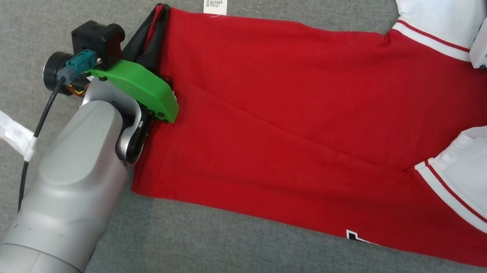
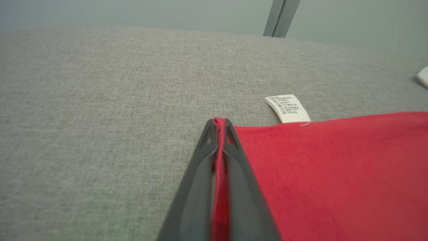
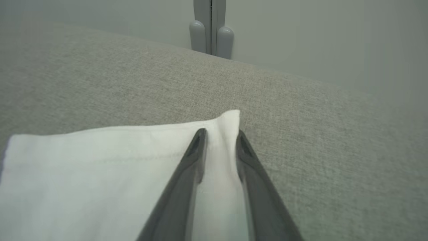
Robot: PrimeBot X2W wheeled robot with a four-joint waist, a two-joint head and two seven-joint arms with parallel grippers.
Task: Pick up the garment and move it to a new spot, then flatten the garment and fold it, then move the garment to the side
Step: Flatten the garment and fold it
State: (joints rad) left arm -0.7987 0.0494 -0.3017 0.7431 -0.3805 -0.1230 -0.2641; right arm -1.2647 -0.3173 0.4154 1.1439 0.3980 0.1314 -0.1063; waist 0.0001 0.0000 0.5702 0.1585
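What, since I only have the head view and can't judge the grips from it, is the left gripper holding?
Observer: In the left wrist view the left gripper is shut on the garment, with its red hem edge pinched between the fingers.
Operator: And the right one?
Observer: In the right wrist view the right gripper has its fingers on either side of a raised ridge at the corner of the white sleeve. I cannot tell whether it is pinched tight.
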